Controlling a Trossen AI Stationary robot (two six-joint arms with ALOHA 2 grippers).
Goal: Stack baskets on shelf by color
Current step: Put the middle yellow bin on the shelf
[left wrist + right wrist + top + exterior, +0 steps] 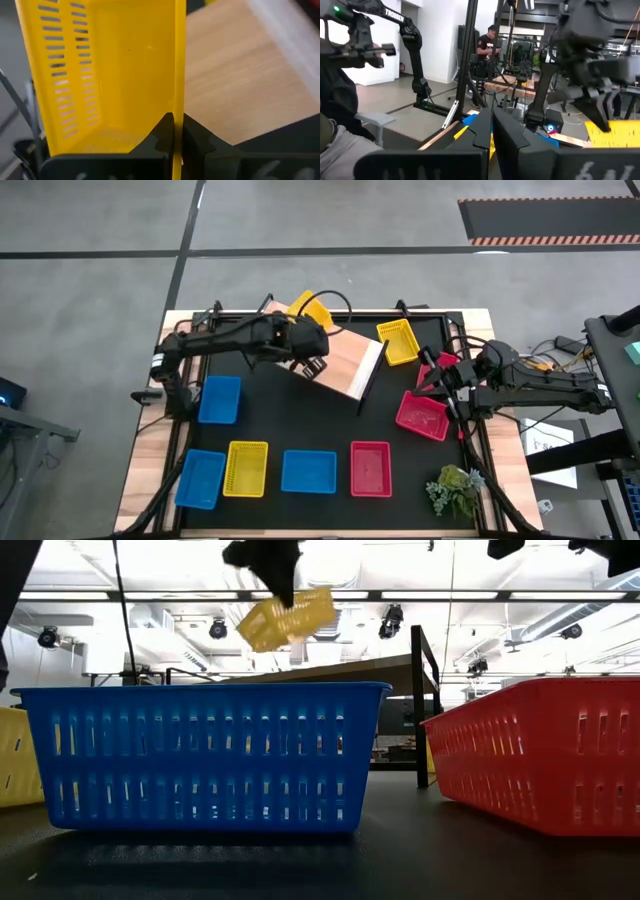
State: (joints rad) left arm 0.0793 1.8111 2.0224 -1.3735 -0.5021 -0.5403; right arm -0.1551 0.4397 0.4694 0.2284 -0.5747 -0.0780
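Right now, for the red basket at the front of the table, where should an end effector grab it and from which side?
Take the red basket by one long side wall, coming straight down from above. It sits flat and open side up with bare table around it, so a rim is free to pinch. The left end effector grips its yellow basket the same way, shut on one thin wall.

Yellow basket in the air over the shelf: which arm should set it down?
Left. The left gripper is shut on the yellow basket, its fingers pinching the wall, right above the shelf. The right gripper hangs near the red baskets at the table's right side, carrying nothing.
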